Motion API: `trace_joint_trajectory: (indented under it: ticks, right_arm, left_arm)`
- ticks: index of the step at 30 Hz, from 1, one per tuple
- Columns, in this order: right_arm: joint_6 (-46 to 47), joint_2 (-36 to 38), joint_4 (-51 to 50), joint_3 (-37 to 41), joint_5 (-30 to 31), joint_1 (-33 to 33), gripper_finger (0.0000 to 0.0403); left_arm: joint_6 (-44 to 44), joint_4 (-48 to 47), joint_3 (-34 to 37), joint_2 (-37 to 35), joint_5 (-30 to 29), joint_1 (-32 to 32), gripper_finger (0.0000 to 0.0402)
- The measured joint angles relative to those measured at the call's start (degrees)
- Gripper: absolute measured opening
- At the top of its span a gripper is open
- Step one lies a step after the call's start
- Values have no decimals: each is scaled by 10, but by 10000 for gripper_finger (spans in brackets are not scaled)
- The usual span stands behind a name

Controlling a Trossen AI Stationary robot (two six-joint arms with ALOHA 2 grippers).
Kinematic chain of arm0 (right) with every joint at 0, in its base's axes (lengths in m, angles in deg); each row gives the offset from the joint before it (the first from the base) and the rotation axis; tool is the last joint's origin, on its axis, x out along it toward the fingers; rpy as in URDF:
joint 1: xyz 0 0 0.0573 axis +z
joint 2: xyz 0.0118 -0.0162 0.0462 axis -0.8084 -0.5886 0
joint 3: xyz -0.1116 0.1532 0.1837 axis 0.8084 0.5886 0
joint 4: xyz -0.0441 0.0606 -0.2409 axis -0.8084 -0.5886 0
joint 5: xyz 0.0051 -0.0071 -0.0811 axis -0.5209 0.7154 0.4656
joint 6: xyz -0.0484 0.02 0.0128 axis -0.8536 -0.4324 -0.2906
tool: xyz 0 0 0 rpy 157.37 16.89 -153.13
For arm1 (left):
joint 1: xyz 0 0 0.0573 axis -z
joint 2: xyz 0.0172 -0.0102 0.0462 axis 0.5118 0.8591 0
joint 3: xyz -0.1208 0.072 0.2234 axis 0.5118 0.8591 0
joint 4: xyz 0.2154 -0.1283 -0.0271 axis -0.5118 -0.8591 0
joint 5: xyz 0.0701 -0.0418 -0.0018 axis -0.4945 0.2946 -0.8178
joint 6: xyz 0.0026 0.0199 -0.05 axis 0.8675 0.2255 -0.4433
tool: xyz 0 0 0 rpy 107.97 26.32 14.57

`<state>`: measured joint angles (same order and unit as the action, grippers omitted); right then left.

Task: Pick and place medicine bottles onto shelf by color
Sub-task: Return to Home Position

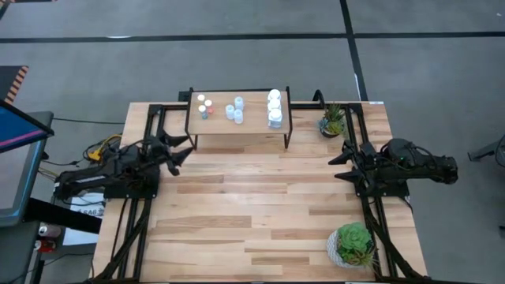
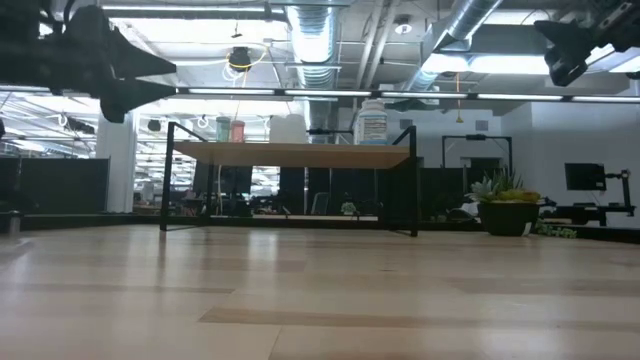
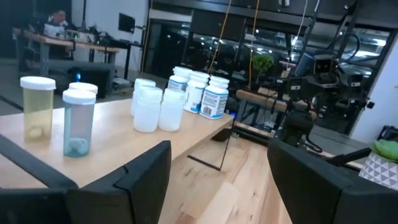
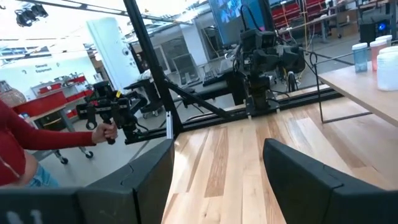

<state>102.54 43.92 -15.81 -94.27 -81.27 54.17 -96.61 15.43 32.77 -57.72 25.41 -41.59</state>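
Light-wood tabletop [image 2: 320,300] runs out from the low camera to the shelf [image 1: 256,120] at the far edge. The left gripper [image 1: 183,155] hangs above the table's left side, just near of the shelf's left leg. The right gripper [image 1: 338,164] hangs above the right side, well apart from the shelf. Both have their fingers spread wide and hold nothing. All the medicine bottles [image 1: 235,110] stand on the shelf in three groups: coloured left, pale-blue middle, white right. Sorting looks finished, so what remains is folding the arms home. The left arm should draw back and away from the shelf leg, lifting rather than swinging, so nothing is jarred. Two potted plants [image 1: 353,243] sit along the table's right side. Beyond is an open workshop with ceiling ducts [image 2: 310,30], and a person's red sleeve [image 4: 25,134] reaches toward a black handle.
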Motion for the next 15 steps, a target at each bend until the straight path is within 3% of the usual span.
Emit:
trace_joint_trajectory:
  ticks: [4, 10, 15]
  right_arm:
    - [0, 0, -6, 0, 0, 0, 270]
    - [4, 0, -14, 0, 0, 0, 270]
    - [69, 0, -23, 0, 0, 0, 270]
  left_arm:
    - [11, 55, 38, 2, 6, 0, 251]
    - [9, 49, 45, 2, 18, 0, 251]
    - [24, 40, 45, 1, 2, 0, 251]
